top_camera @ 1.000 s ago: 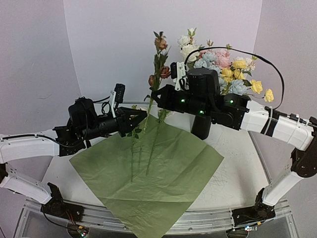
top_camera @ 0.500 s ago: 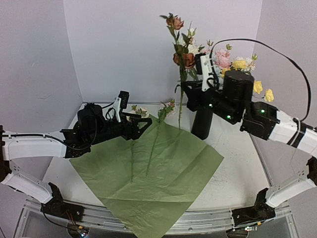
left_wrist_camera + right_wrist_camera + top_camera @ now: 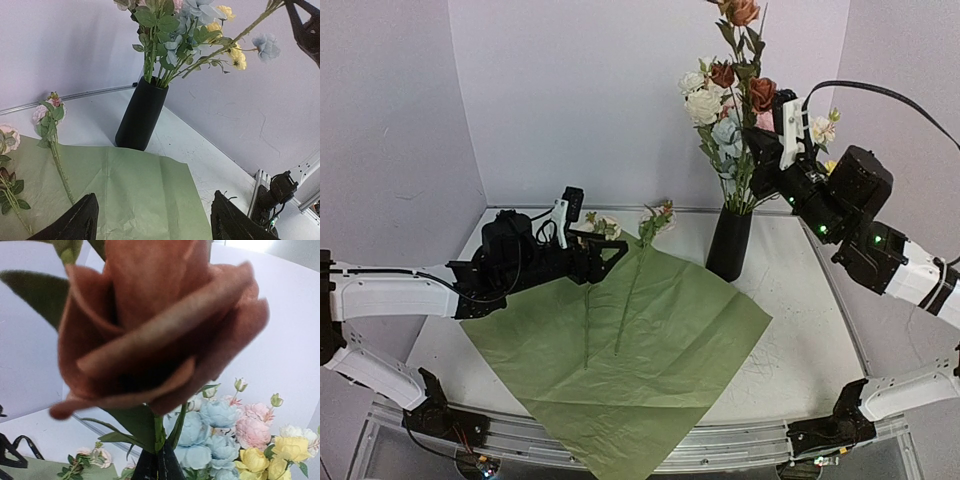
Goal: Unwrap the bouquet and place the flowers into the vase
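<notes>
The bouquet's wrapping paper lies unfolded and flat, green side up. Two flowers lie on it: one stem with a small pink head, the other further left. The black vase stands behind the paper's far corner and holds several blue, yellow, pink and cream blooms. My right gripper is shut on a reddish-brown rose stem, upright over the vase with its lower end at the mouth. My left gripper hangs open and empty over the paper's far left edge.
White walls close in the table at the back and on both sides. The right arm's black cable arcs to the right of the vase. A metal rail runs along the table's near edge.
The left gripper opened and let go of the stem. The right gripper carried the reddish rose stem up and to the right, from over the paper to above the vase.
</notes>
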